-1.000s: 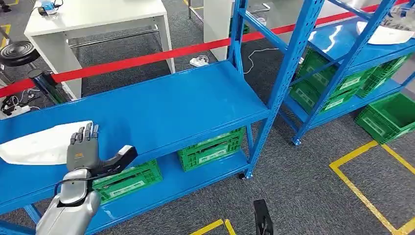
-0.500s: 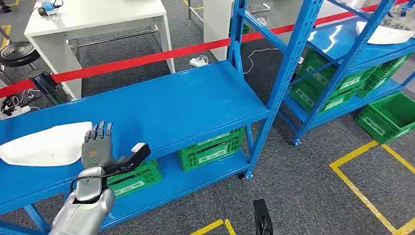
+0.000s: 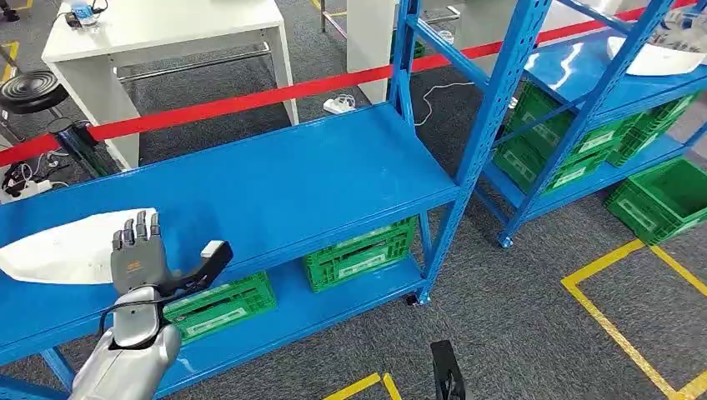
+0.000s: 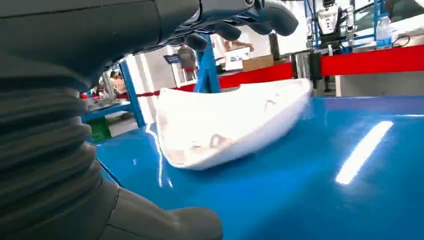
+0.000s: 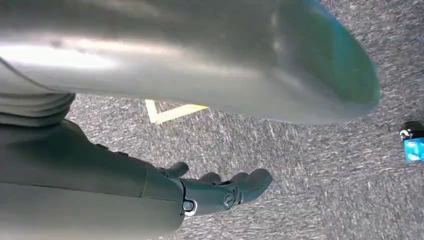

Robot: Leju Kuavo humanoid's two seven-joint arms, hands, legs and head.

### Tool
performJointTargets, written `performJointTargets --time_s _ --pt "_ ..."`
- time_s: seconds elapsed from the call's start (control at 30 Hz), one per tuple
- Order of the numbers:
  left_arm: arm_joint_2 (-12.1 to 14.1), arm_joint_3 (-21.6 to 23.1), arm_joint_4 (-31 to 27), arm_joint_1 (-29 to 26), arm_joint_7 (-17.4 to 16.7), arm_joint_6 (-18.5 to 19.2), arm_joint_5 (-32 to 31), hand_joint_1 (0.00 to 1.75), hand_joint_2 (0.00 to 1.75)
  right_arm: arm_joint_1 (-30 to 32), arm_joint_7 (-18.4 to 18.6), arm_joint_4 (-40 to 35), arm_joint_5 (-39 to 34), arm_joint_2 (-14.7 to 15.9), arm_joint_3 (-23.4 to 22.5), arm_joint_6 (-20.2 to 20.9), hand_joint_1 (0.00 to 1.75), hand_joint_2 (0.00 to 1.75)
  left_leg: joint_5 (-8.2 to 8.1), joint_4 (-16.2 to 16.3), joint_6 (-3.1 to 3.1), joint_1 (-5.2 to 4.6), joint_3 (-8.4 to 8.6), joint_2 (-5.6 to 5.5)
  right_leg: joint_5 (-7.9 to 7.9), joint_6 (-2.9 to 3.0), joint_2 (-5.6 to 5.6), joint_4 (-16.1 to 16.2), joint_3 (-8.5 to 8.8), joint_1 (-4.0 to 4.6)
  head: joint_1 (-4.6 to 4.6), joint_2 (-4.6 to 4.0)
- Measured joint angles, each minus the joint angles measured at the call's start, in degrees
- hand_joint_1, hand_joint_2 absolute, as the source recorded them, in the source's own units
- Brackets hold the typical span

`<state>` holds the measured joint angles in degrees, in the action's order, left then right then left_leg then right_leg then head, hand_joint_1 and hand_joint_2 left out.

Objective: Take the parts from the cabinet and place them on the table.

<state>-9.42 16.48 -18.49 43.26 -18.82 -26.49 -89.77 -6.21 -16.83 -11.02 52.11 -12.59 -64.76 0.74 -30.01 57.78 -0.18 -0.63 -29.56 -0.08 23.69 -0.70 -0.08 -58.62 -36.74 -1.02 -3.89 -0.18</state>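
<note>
A white curved part (image 3: 62, 247) lies on the left end of the blue cabinet shelf (image 3: 275, 183). My left hand (image 3: 138, 260) hovers at the part's right end, fingers (image 3: 137, 229) spread and pointing away from me, thumb (image 3: 208, 258) stuck out to the right, holding nothing. In the left wrist view the white part (image 4: 230, 125) sits on the glossy blue shelf just ahead of the open hand, between the fingers (image 4: 240, 22) and the thumb (image 4: 165, 222), and untouched. My right hand (image 5: 215, 192) hangs over the grey carpet, fingers loosely extended and empty.
Green crates (image 3: 358, 254) stand on the lower shelf. A blue upright post (image 3: 488, 125) ends the shelf on the right. Beyond it, a second rack carries another white part (image 3: 659, 58) and more green crates (image 3: 575, 150). Red barrier tape (image 3: 250, 98) and a white table (image 3: 158, 33) lie behind.
My left hand swung slightly right along the shelf edge, then came back left over the white part's right end. The part has not moved.
</note>
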Motion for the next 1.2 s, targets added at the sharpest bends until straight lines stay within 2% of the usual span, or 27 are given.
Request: performJointTargets --time_s 0.4,0.83,1.07,1.2 --pt "5.8 -0.2 0.7 0.1 -1.2 -0.5 0.0 0.0 1.75 -0.2 -1.7 0.0 -0.2 0.0 0.0 -0.4 0.0 0.0 0.01 0.0 -0.01 0.01 0.0 -0.02 0.0 0.0 -0.03 0.0 0.0 0.01 0.0 0.0" --pt "8.6 -0.9 1.1 -0.5 -0.6 -3.7 0.0 0.0 1.75 -0.4 -3.2 0.0 -1.7 0.0 -0.1 -0.9 0.0 0.0 0.01 0.0 -0.01 0.01 0.0 -0.01 0.0 0.0 -0.02 0.0 -0.01 0.01 0.0 0.0" --pt "9.5 -1.1 0.9 -1.1 0.1 -6.3 0.0 0.0 1.75 -0.4 -3.8 0.0 -2.0 0.0 -0.2 -0.9 0.0 0.0 0.01 0.0 -0.01 0.01 0.0 -0.01 0.0 0.0 -0.02 0.0 0.0 0.01 0.0 0.0" --pt "9.7 -1.1 0.9 -1.3 0.4 -6.5 0.0 0.0 1.75 -0.4 -3.8 0.0 -2.0 0.0 -0.2 -0.9 0.0 0.0 0.01 0.0 -0.01 0.01 0.0 -0.01 0.0 0.0 -0.02 0.0 0.0 0.01 0.0 0.0"
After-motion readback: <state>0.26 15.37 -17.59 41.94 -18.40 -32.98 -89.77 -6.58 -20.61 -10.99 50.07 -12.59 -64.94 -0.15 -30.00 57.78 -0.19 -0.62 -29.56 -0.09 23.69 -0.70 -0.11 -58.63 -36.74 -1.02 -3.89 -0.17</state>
